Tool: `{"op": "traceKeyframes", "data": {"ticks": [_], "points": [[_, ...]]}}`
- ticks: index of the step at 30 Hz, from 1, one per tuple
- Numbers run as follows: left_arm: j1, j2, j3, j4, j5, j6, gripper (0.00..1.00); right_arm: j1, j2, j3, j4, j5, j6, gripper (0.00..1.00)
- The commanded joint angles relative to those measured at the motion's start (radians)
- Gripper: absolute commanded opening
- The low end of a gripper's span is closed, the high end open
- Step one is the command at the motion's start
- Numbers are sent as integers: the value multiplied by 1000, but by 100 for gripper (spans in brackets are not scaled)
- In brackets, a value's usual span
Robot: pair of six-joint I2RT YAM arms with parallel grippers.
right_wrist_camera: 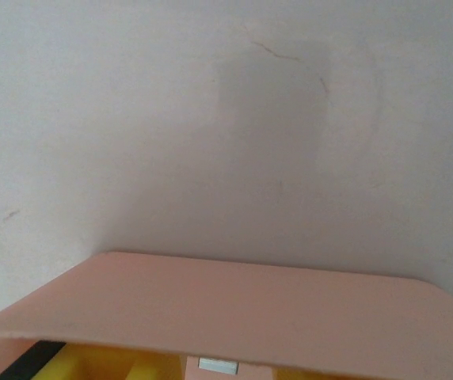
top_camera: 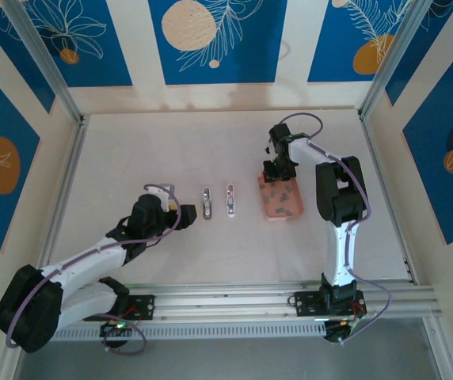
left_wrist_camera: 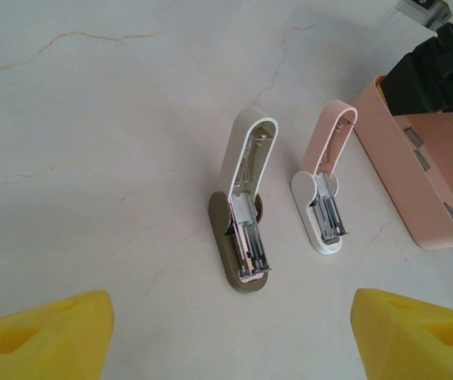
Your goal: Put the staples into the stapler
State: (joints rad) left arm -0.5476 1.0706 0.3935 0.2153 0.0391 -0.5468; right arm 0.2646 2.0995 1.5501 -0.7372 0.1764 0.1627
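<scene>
Presently the right hand (top_camera: 279, 182) sits inside the pink tray (top_camera: 290, 211).

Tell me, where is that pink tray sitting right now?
Seen from above, the pink tray lies right of centre on the table, just right of the pink stapler, with the right tool at its far end.

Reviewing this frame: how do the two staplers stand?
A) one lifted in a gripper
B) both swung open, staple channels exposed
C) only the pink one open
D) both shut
B: the olive stapler and the pink stapler both have their tops swung back and their metal channels bare.
</scene>
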Motion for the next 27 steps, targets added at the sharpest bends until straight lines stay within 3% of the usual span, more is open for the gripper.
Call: {"op": "traceKeyframes", "data": {"ticks": [1,12,23,27], "points": [[12,1,9,-17,-14,18,79,5,19,-11,-11,-15,15,31],[13,-22,7,-34,-16,19,79,11,-29,-54,42,-1,29,23],[14,-75,-27,-25,-39,10,79,50,-379,-334,244,-20,167,21],[13,-86,-38,-19,-38,14,79,72,-443,-387,255,14,177,24]]}}
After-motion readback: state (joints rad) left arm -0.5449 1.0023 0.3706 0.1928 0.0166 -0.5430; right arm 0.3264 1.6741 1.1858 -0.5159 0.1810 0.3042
